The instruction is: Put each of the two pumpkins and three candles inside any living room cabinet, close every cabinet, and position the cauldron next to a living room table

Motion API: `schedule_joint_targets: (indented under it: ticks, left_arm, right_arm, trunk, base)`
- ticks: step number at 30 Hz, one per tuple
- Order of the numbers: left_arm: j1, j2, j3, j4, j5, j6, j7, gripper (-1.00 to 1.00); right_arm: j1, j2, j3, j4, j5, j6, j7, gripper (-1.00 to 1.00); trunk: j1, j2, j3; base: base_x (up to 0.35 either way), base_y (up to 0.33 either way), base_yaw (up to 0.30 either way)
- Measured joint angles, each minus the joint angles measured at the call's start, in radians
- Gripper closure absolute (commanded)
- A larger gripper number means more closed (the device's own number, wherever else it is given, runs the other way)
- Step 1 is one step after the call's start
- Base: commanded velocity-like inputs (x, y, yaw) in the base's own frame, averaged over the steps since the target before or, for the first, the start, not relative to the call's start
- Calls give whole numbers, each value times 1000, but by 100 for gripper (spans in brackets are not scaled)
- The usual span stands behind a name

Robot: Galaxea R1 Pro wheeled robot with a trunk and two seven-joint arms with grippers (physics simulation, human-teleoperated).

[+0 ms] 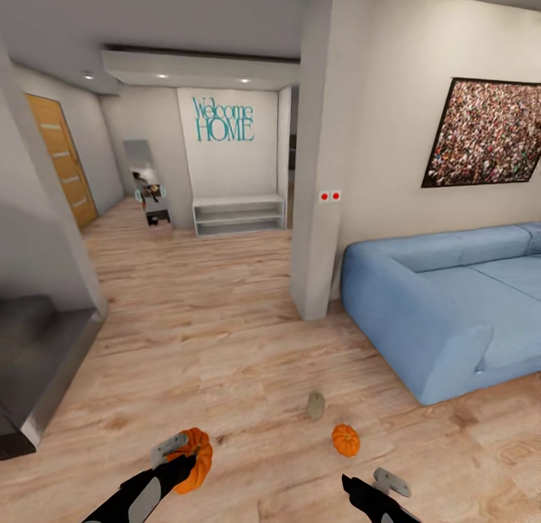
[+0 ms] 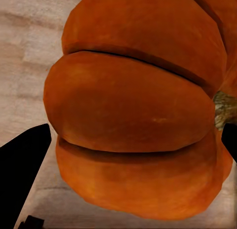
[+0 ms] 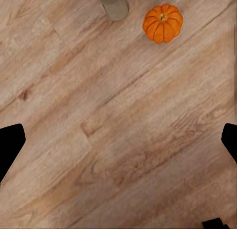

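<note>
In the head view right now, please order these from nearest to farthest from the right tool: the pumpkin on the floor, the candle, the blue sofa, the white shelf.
1. Pumpkin on the floor, ahead of the right tool, slightly left.
2. Candle, just beyond it.
3. Blue sofa, ahead to the right.
4. White shelf, at the far wall.

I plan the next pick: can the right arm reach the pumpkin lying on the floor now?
Probably yes. The right end effector is open and empty, and only bare floor lies between it and the pumpkin; the candle stands aside.
</note>
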Motion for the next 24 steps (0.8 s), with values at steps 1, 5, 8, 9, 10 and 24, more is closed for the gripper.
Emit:
schedule_joint_targets:
  ticks: [1,5,8,9,10,24]
  left_arm:
    - [0,0,0,0,0,0,0,100]
    - [0,0,0,0,0,0,0,100]
    - [0,0,0,0,0,0,0,100]
    - [0,0,0,0,0,0,0,100]
    - [0,0,0,0,0,0,0,100]
    - [0,0,0,-1,0,0,0,100]
  right_arm:
    - [0,0,0,0,0,0,0,-100]
    - [0,0,0,0,0,0,0,-100]
    - [0,0,0,-1,0,0,0,-100]
    - [0,0,0,-1,0,0,0,-100]
    - [0,0,0,-1,0,0,0,-100]
    - [0,0,0,-7,-1,0,-2,-100]
  trunk:
    - [0,0,-1]
    - [0,0,-5]
    - [0,0,-8]
    - [0,0,-9]
    - [0,0,-10]
    - [0,0,-20]
  base:
    - [343,0,-247]
    - [343,0,-234]
    - [343,0,-173]
    - [343,0,-138]
    - [343,0,-109]
    - [343,0,-43]
